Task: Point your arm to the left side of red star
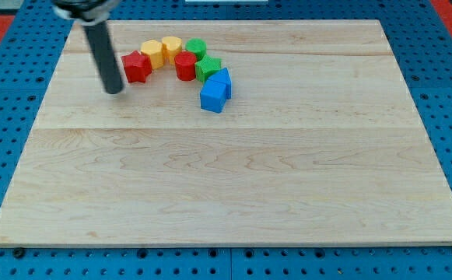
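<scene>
The red star (137, 67) lies near the view's top left of the wooden board (233, 179), at the left end of a curved row of blocks. My tip (115, 89) rests on the board just to the star's left and slightly below it, a small gap apart. The dark rod rises from it toward the view's top left.
To the star's right sit a yellow block (154, 54), a second yellow block (171, 48), a red cylinder-like block (184, 66), a green block (196, 50), a green star (208, 68) and two blue blocks (215, 91). Blue pegboard (8, 140) surrounds the board.
</scene>
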Tool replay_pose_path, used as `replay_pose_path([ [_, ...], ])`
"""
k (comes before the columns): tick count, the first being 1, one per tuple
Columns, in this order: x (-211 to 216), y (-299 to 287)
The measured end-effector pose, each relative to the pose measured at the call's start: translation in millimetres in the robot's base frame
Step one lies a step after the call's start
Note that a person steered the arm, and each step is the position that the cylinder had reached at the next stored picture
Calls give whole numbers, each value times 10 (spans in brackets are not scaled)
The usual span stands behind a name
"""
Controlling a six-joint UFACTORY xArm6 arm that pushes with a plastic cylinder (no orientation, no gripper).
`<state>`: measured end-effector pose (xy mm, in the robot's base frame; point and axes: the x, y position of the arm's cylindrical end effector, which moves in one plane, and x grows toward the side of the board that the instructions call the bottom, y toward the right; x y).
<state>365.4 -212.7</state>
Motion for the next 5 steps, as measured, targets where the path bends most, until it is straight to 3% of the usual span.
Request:
replay_pose_path([
  [1, -302, -485],
  [2, -798, -454],
  [5, -468, 448],
])
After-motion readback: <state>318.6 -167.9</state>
